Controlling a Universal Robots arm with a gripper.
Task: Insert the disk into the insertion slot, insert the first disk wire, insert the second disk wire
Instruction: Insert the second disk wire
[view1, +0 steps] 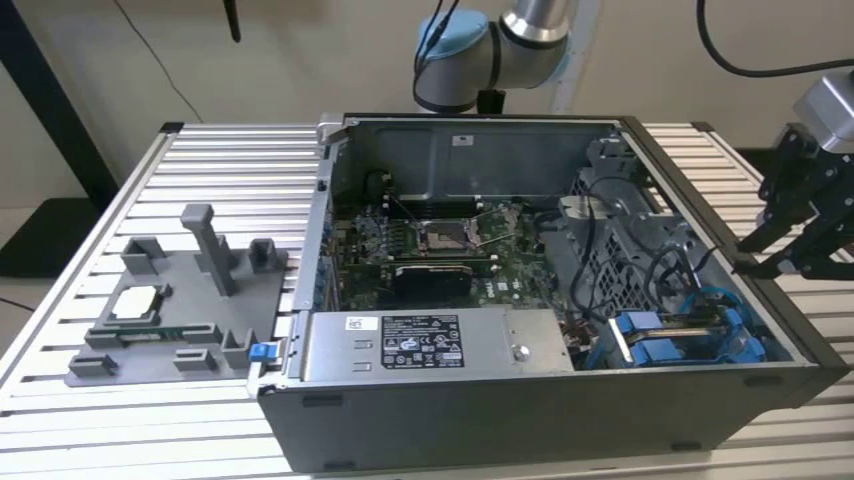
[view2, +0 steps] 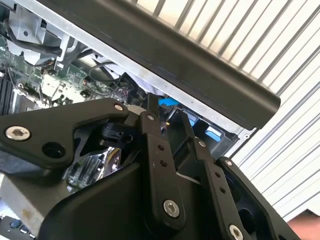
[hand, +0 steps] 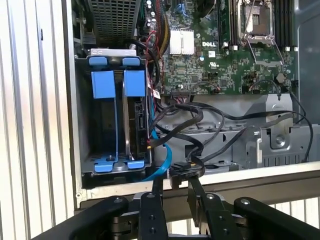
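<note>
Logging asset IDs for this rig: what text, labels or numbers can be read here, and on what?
White label on the grey power-supply box: print too small to read.
Small white sticker on the case back wall: too small to read.
Motherboard: a short white logo, plus silkscreen codes too small to read.

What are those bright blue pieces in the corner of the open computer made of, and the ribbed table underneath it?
The bright blue rails and tabs of the drive bay look like moulded plastic: the colour is even and saturated, with a soft sheen and rounded edges. The ribbed silver table seems to be bare metal, probably extruded aluminium, judging by its straight parallel slots and dull metallic shine.
</note>
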